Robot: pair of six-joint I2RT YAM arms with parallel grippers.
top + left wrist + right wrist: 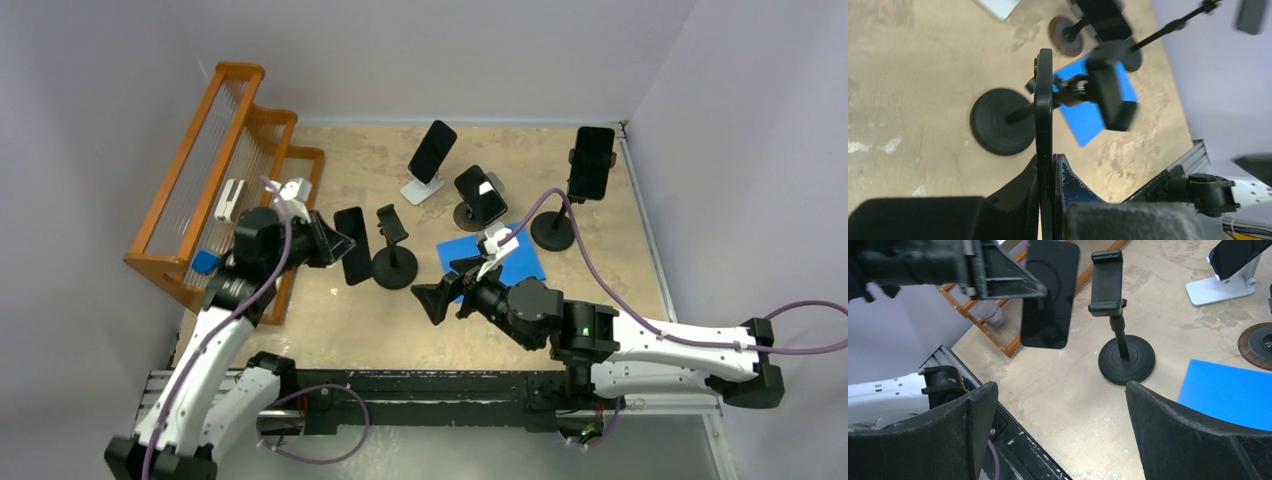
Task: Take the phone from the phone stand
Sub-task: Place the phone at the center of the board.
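My left gripper (335,243) is shut on a black phone (353,245), which hangs upright just left of the empty black phone stand (393,262) without touching it. The left wrist view has the phone (1043,110) edge-on, pinched between the fingers, with the stand's round base (999,121) and bare clamp (1110,97) beyond it. From the right wrist view, the phone (1049,295) hangs left of the stand's clamp (1106,282). My right gripper (435,298) stands wide open near the table's front, with nothing between its fingers (973,420).
A blue mat (515,255) lies right of the stand. Three more phones rest on stands at the back: one on a white stand (432,150), one on a round base (481,193), and one on a tall stand (592,162). An orange wooden rack (225,170) lines the left side.
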